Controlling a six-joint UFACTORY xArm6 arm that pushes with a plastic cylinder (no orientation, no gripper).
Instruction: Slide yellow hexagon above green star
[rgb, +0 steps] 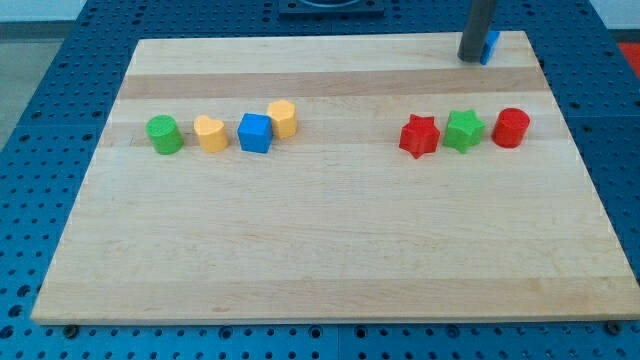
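Observation:
The yellow hexagon (283, 118) sits left of centre on the wooden board (330, 250), touching the upper right corner of a blue cube (255, 132). The green star (464, 130) stands at the right, between a red star (419, 136) and a red cylinder (511, 128). My tip (470, 57) is at the board's top right edge, well above the green star and far right of the yellow hexagon. It stands against a blue block (490, 45) that it mostly hides.
A yellow heart-shaped block (211, 133) and a green cylinder (164, 134) lie in a row left of the blue cube. The board rests on a blue perforated table (60, 90).

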